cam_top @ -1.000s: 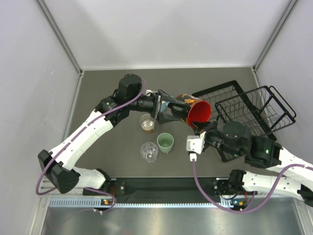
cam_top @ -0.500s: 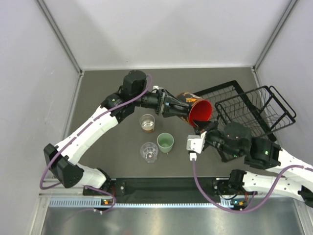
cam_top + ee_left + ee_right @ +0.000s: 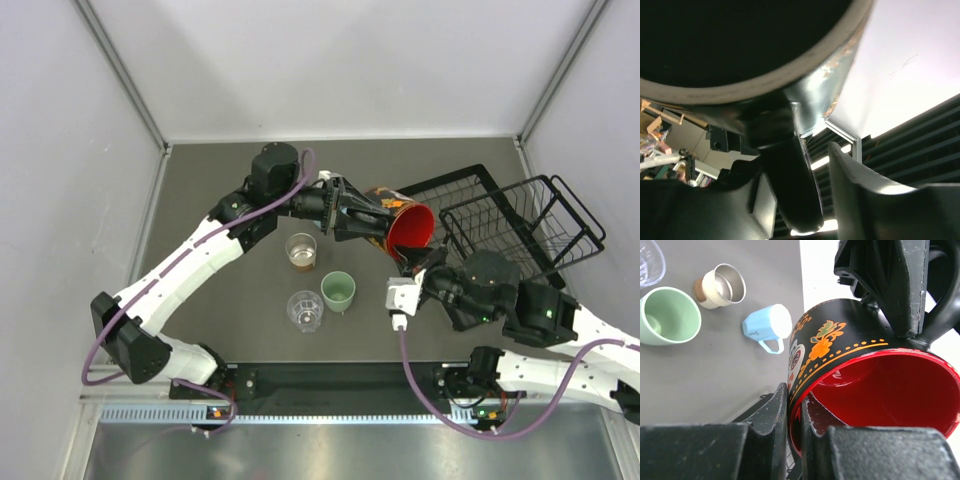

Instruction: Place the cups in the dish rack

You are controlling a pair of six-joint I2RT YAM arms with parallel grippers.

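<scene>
The red-inside dark mug (image 3: 405, 228) hangs tilted in the air between the arms, its mouth toward the near right. My right gripper (image 3: 412, 262) is shut on its lower rim (image 3: 805, 390), one finger outside and one inside. My left gripper (image 3: 356, 214) sits round the mug's handle (image 3: 790, 190); a lit gap shows between the handle and one finger (image 3: 855, 195), so it is open. The amber-tinted glass (image 3: 301, 251), mint green tumbler (image 3: 338, 291) and clear ribbed cup (image 3: 305, 310) stand on the table. The light blue mug (image 3: 767, 325) stands there too. The black wire dish rack (image 3: 520, 225) is at the right.
The rack's raised basket (image 3: 560, 215) lies beyond the mug to the right. Grey walls close in the table on the left, back and right. Three of the standing cups cluster just left of my right gripper.
My left arm has swung its elbow up and turned its wrist, and its jaws now stand narrower round the handle. My right gripper has stayed on the rim. The mug has barely moved.
</scene>
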